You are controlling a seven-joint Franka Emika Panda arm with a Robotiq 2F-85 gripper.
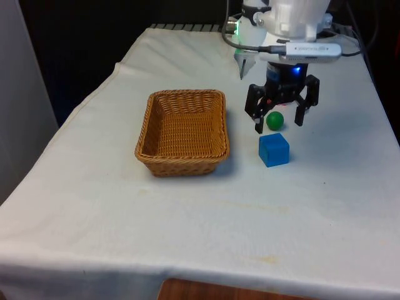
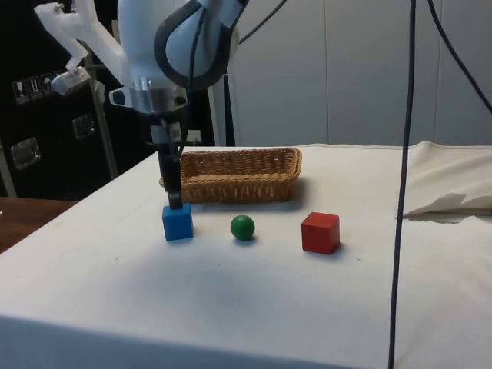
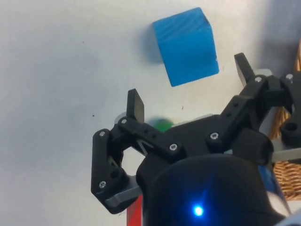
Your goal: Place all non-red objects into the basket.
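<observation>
1. Across the front view from its left, a wicker basket (image 1: 183, 131) is sitting on the white cloth (image 1: 187, 219) with nothing inside it; its weave is light brown, its walls flaring outward to a rolled rim.
2. Just to the front view's right of the basket, the gripper (image 1: 280, 125) is hanging low with its black fingers spread wide apart and gripping nothing.
3. A small green ball (image 1: 274, 120) is lying between those fingers in the front view, though the side view is showing the ball (image 2: 242, 227) on the cloth to the right of the fingers (image 2: 175, 201).
4. A blue cube (image 1: 274, 149) is resting on the cloth just nearer the front camera than the ball, apart from the basket; its faces are looking matte and evenly coloured.
5. In the side view the fingers are hanging right over the blue cube (image 2: 177, 222), and whether they are touching it is unclear.
6. In the side view the red cube (image 2: 320, 232) is standing to the right of the ball, apart from it.
7. The wrist view is showing the blue cube (image 3: 186, 46) beyond the open fingertips, with a sliver of green ball (image 3: 162, 125) behind one finger.
8. No lettering is showing on the cubes, ball or basket.
</observation>
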